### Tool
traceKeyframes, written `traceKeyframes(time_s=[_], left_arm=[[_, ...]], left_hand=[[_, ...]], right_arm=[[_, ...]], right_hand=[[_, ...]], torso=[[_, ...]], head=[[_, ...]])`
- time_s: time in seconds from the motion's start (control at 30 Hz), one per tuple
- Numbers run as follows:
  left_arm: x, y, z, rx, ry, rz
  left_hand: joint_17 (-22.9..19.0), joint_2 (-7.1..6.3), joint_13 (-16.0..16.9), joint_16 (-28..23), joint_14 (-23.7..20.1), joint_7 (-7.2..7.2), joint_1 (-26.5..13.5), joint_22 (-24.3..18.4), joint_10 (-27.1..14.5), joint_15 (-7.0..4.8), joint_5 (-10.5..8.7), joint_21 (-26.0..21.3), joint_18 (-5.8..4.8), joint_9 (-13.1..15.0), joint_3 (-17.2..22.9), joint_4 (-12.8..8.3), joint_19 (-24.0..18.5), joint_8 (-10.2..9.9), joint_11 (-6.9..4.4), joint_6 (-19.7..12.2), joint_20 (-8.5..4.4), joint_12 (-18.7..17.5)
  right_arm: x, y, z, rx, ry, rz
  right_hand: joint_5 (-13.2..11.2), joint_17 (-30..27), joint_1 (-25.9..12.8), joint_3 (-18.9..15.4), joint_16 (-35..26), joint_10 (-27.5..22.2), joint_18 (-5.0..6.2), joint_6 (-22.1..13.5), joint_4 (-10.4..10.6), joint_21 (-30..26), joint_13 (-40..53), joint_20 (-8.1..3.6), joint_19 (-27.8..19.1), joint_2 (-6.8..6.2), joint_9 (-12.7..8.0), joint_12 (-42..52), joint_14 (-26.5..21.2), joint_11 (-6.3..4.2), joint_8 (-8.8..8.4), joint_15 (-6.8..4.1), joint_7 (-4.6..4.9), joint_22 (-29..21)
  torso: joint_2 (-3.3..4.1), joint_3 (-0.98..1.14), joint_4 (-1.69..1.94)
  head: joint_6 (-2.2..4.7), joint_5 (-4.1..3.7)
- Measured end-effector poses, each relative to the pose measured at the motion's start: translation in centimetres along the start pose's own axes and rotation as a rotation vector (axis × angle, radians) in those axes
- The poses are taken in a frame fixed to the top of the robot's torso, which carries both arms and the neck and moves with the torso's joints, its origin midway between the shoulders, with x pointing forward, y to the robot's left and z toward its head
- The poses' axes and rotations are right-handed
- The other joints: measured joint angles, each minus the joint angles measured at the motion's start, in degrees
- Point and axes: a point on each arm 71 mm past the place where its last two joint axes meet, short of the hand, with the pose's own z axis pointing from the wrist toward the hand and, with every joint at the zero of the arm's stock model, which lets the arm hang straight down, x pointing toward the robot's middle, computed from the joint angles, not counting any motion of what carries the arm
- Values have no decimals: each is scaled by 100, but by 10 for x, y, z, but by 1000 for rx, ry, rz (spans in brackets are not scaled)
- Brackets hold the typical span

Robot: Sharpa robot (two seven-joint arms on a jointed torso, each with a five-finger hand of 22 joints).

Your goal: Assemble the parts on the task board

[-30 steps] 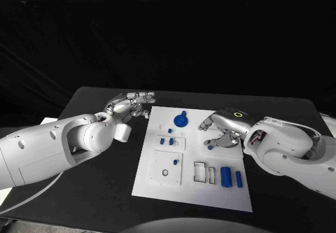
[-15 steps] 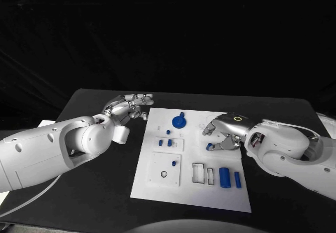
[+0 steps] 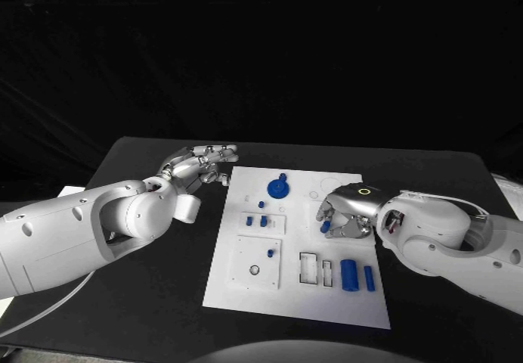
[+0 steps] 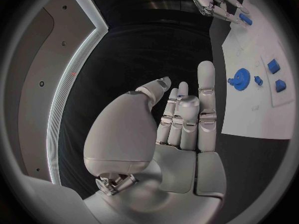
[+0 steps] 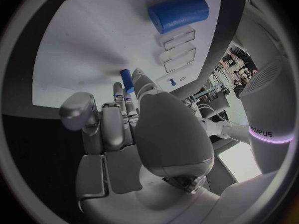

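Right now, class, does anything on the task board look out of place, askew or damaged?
Nothing stands out. The task board lies flat and looks undamaged, with blue parts resting on it, including a large cylinder. The right hand is closing around a small blue peg on the board; the left hand is beside it, holding nothing.

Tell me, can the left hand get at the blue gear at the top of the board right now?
Probably yes. The left hand hovers open beside the task board, and bare board lies between it and the blue gear. The right hand, closing around a small blue peg, sits farther over.
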Motion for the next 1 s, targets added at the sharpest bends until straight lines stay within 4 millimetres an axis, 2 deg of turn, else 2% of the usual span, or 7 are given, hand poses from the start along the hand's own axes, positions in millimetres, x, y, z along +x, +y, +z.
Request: traceKeyframes(time_s=[0.23, 0.27, 0.5, 0.63, 1.0], left_arm=[[0, 0, 0, 0, 0, 0], [0, 0, 0, 0, 0, 0], [0, 0, 0, -1, 1, 0], [0, 0, 0, -1, 1, -1], [-2, 0, 0, -4, 0, 0]], left_hand=[[-2, 0, 0, 0, 0, 0, 0, 0, 0, 0, 0, 0, 0, 0, -3, -3, 0, 0, 0, 0, 0, 0], [-7, 0, 0, 0, 0, 0, 0, 0, 0, 0, 0, 0, 0, 0, -17, -17, 0, 0, 0, 0, 0, 0], [-9, 0, -1, 0, 0, 0, 0, 1, 0, 0, 0, 0, 1, 0, -16, -16, 0, 0, 0, 0, 0, 0], [-9, 0, -1, 0, 0, 0, 0, 1, 0, 0, 0, 0, 0, 0, -16, -16, 0, 0, 0, 0, 0, 0], [-9, 0, -2, 0, 0, 0, 0, 1, 0, 0, 0, 0, 0, 0, -16, -16, 0, 0, 0, 0, 0, 0]], right_arm=[[1, 1, 0, -2, 7, 0], [1, 1, 1, -3, 8, 0], [1, 2, 1, -7, 5, 1], [0, 2, 1, -7, -2, 1], [-4, 7, -5, -20, -45, 2]], right_hand=[[-196, 39, 81, 290, 2, 184, 0, 199, 20, 59, 0, -41, 41, 81, 12, -84, 19, -21, 27, -22, 11, 55], [-224, 41, 98, 334, 24, 219, 0, 252, 31, 62, 0, -41, 40, 124, 20, -90, 5, -13, 38, -36, 10, 55], [-273, 137, 117, 696, 114, 506, 0, 559, 80, 135, -5, -102, 102, 196, 47, -139, 1, -71, 91, -81, -37, 171], [-296, 223, 132, 901, 173, 650, 0, 671, 53, 202, -3, -133, 133, 211, 59, -173, 0, -113, 133, -122, -67, 262], [-337, 293, 148, 1260, 227, 732, 0, 732, -99, 243, 20, -174, 132, 223, 84, -284, 21, -74, 176, -143, -54, 338]], torso=[[-3, 1, 5], [-4, 1, 5], [-8, 3, 2], [-8, 3, 2], [-13, 4, 2]], head=[[-18, -7], [-19, -8], [-29, 1], [-29, 2], [-42, -5]])
